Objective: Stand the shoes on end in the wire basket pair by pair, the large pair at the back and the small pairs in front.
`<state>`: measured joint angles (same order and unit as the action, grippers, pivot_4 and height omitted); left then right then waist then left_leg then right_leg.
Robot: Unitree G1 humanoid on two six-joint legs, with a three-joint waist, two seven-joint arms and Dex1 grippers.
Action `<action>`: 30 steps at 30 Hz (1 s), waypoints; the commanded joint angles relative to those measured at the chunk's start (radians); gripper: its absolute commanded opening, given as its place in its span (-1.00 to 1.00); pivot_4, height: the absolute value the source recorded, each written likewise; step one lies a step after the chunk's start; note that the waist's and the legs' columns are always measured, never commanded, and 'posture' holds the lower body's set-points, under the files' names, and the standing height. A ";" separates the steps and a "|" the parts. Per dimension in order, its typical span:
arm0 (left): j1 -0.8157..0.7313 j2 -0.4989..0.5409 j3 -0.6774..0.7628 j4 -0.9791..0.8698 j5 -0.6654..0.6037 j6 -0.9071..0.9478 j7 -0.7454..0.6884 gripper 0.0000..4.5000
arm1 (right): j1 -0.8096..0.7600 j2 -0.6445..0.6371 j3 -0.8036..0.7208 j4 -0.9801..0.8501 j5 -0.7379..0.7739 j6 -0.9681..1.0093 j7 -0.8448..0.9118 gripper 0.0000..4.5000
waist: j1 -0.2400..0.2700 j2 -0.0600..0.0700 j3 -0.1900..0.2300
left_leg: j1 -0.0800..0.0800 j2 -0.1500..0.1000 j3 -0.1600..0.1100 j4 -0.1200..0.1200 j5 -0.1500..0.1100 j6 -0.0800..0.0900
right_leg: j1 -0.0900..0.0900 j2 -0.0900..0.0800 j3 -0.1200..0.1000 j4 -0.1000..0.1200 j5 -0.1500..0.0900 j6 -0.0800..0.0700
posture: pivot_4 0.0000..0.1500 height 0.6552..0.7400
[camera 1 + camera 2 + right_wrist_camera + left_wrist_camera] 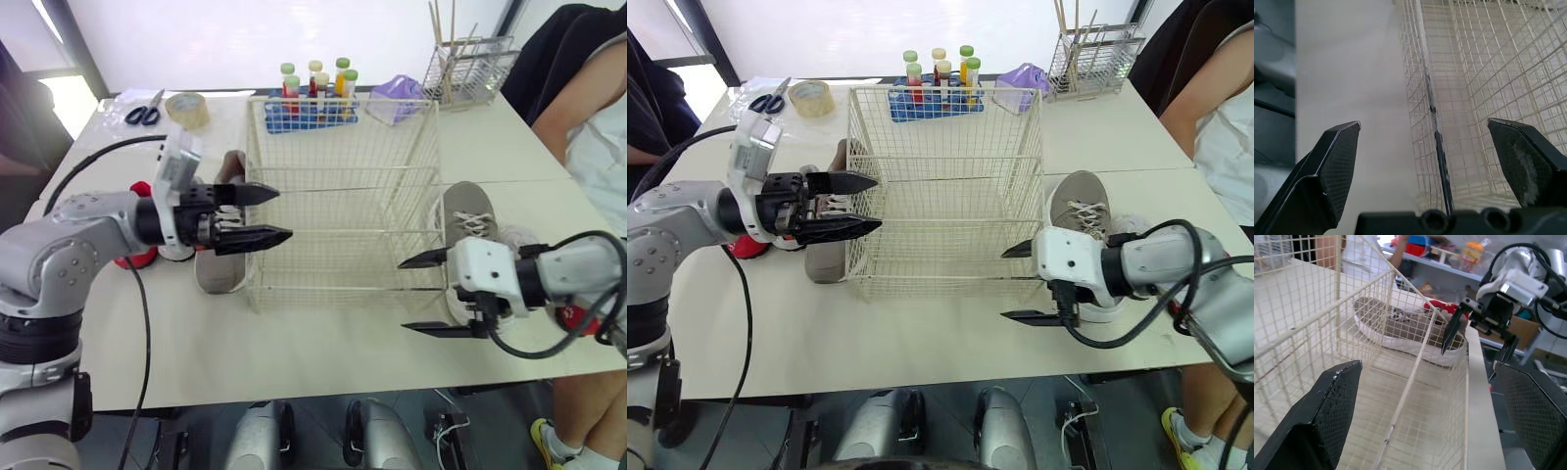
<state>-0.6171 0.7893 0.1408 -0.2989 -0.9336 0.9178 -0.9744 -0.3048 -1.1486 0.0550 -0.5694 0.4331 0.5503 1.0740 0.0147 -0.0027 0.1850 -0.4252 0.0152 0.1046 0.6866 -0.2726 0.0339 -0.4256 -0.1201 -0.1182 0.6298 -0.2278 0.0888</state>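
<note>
Black-fingered, the left gripper (284, 213) hovers with its jaws spread and nothing between them, its tips at the left wall of the cream wire basket (343, 157), which stands on the pale table (294, 343). Behind that gripper a grey-brown shoe (217, 272) lies on the table, just beside the basket's left wall. Right of the basket, a grey lace-up sneaker with white laces (468, 211) rests on the tabletop near the right wall. In front of it the right gripper (402, 295) is likewise released, empty, pointing at the basket's front right corner.
</note>
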 commanded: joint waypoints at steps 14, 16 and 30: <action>0.026 0.017 0.045 -0.047 -0.014 -0.025 0.040 1.00 | -0.132 0.101 0.057 -0.064 -0.061 0.205 -0.126 -0.98 | -0.002 0.000 0.000 | 0.000 0.000 0.000 0.000 0.000 -0.001 | 0.000 0.000 -0.001 0.000 0.000 0.000 | 1.00 1.00; 0.040 0.021 0.045 -0.038 -0.001 -0.044 0.024 1.00 | -0.171 0.135 0.068 -0.055 -0.068 0.221 -0.146 -0.98 | -0.003 0.000 0.000 | 0.000 0.000 0.000 0.000 0.000 -0.001 | 0.000 0.000 -0.001 0.001 0.000 0.000 | 1.00 1.00; -0.011 0.010 0.018 -0.013 0.016 -0.056 0.015 1.00 | -0.284 0.096 0.155 0.369 -0.260 -0.226 0.105 -0.98 | -0.002 0.000 0.001 | 0.000 0.000 0.001 0.000 0.001 -0.001 | -0.001 0.000 0.000 0.000 0.000 0.000 | 1.00 1.00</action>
<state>-0.6050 0.7948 0.1488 -0.2950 -0.9132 0.8680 -0.9581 -0.5691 -1.0152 0.2329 -0.2235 0.2100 0.3949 1.1388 0.0125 -0.0031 0.1856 -0.4256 0.0149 0.1056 0.6864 -0.2720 0.0334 -0.4263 -0.1198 -0.1187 0.6302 -0.2276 0.0889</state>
